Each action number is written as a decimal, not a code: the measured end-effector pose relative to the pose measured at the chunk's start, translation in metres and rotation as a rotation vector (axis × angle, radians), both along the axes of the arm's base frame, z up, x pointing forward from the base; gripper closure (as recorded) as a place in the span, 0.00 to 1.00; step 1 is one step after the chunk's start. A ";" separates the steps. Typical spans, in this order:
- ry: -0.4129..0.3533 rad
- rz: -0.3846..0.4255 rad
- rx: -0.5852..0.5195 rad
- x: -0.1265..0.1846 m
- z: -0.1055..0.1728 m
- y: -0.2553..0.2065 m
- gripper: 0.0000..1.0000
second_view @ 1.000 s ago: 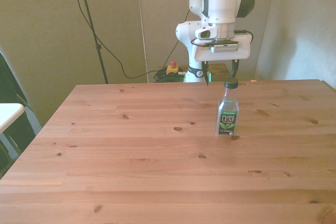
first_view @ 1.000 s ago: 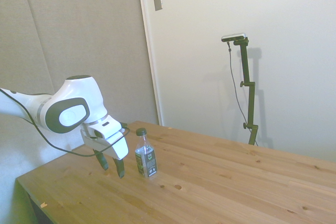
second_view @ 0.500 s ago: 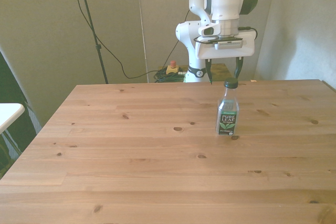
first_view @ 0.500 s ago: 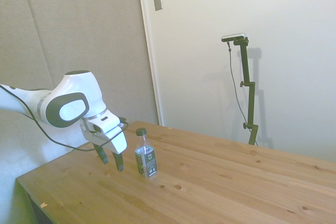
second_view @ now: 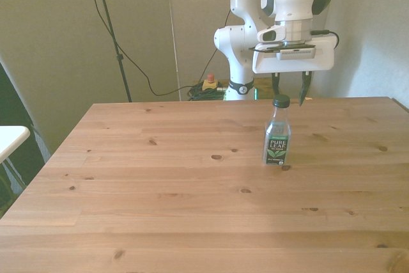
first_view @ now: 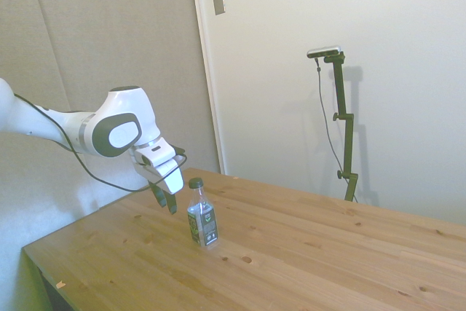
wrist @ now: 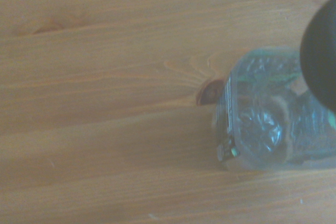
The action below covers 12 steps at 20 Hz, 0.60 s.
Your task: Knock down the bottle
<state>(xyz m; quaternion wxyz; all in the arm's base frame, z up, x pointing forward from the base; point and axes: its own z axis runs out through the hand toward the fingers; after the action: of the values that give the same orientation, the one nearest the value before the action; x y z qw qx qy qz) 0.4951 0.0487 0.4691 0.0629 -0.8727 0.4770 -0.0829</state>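
One bottle [second_view: 277, 132] stands upright on the table [second_view: 160, 183], right of centre in the front view. The gripper [second_view: 289, 89], fingers apart, hangs just behind its cap; a push toward the near edge should topple it.

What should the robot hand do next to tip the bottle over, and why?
Probably push forward into the bottle's top. The bottle stands upright on the table, untouched. The gripper hangs open just behind it, with its fingertips about level with the green cap. A push that high up should topple it rather than slide it.
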 end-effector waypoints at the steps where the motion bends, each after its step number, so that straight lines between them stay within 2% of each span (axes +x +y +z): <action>1: 0.001 -0.009 -0.001 0.005 0.001 -0.001 1.00; 5: 0.006 -0.037 -0.015 0.019 0.013 -0.007 1.00; 12: 0.021 -0.062 -0.039 0.022 0.022 -0.019 1.00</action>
<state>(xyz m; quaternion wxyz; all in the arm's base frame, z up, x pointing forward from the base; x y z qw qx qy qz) 0.5175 0.0294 0.4915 0.0384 -0.8595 0.5027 -0.0847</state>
